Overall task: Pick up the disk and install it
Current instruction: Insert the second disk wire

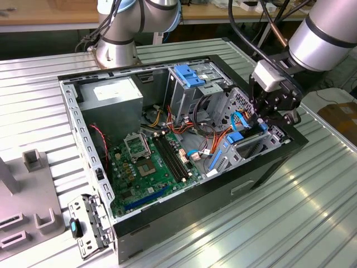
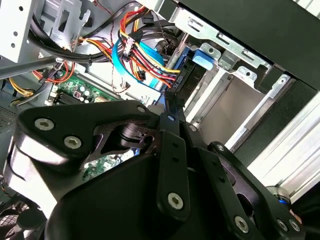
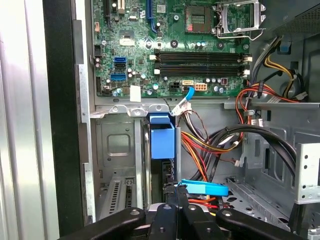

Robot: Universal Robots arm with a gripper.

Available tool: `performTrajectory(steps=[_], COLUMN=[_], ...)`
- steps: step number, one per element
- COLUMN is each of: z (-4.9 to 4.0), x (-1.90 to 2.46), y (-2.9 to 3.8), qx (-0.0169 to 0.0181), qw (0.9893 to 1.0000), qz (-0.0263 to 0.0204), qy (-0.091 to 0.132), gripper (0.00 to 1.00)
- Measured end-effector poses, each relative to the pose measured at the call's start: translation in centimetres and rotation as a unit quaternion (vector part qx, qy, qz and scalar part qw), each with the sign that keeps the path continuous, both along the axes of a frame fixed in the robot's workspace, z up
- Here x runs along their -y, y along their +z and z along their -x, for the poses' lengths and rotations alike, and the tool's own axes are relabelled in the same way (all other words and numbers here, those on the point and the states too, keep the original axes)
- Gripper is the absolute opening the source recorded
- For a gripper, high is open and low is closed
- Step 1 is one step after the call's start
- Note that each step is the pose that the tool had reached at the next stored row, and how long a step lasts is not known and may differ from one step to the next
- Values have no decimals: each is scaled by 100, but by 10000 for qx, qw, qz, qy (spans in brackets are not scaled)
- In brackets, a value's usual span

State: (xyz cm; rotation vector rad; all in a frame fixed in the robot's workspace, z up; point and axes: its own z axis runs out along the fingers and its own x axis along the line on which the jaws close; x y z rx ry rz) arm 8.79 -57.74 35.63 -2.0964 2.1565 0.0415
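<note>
Beneath the pincer (image 3: 176, 192) in the first wrist view stood the blue-railed disk (image 3: 162, 142), edge-on in its bay; fingers looked nearly closed, grip untellable. Exterior view showed the case (image 1: 184, 220) wall close beside.

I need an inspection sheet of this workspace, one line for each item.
Surface: ribbed metal table, with an open computer case lying on it.
Job's things: disk with blue rail stands in the drive bay at the case's edge.
Clutter: grey holders and a loose metal bracket at the exterior view's left.
Grippers: gripper over the drive bay, close to the disk.
Cables: red, orange, yellow wires and blue flat cables beside the bay.
Surroundings: another arm's base behind the case.
</note>
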Motion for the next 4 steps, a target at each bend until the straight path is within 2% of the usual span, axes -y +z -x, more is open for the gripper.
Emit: performTrajectory(steps=[4], z=[0], x=[0], y=[0], qx=[0], qw=[10000], qz=[-1], qy=[0], gripper=[11])
